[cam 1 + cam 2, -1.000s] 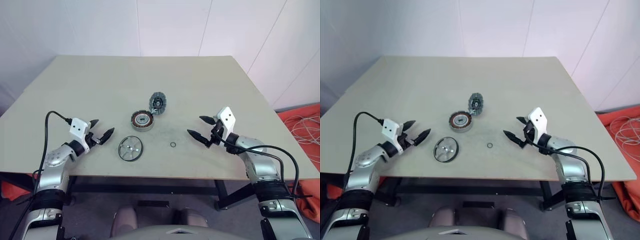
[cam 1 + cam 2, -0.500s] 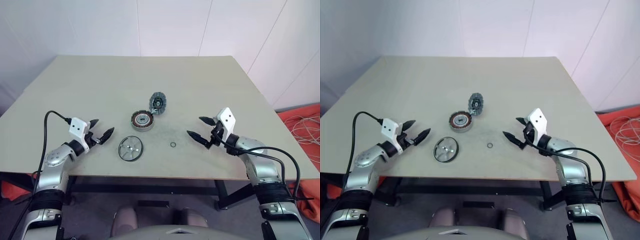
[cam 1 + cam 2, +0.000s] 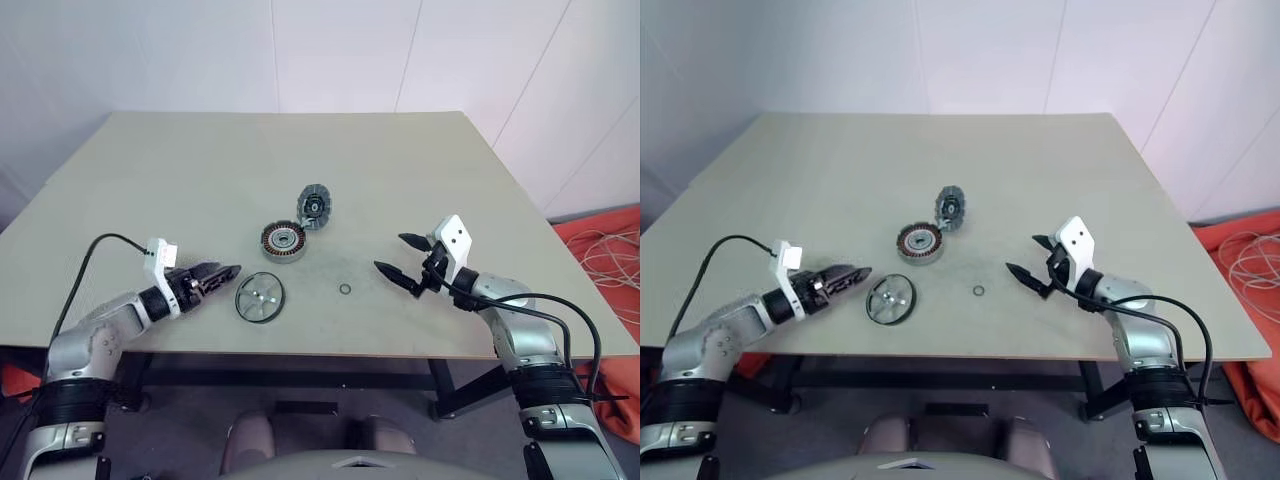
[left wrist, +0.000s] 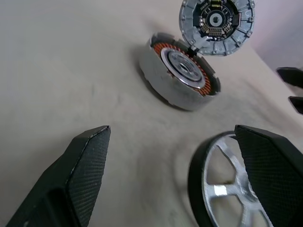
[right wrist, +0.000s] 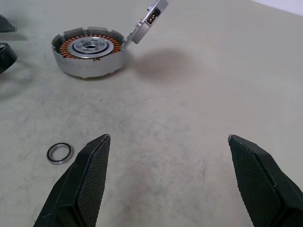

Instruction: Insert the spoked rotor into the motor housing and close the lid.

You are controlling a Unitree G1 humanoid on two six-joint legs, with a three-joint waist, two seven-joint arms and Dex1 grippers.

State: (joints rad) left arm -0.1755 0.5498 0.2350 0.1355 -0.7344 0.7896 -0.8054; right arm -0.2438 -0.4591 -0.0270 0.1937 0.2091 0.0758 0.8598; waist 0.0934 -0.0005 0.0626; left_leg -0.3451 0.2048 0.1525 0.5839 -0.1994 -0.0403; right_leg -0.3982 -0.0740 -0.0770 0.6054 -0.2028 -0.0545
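Now the left gripper point(image 3: 222, 273), jaws wide and empty, has swung low beside the rotor point(image 3: 260, 298), likely lining up a grab.

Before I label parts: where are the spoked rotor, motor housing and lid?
spoked rotor point(image 3: 260, 298): left eye view, silvery face.
motor housing point(image 3: 284, 241): left eye view, silvery centre.
lid point(image 3: 316, 206): left eye view, dark hub.

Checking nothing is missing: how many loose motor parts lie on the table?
4: squat copper-wound motor housing mid-table, ribbed grey lid propped against it, shiny spoked rotor nearer, tiny black ring to its right.
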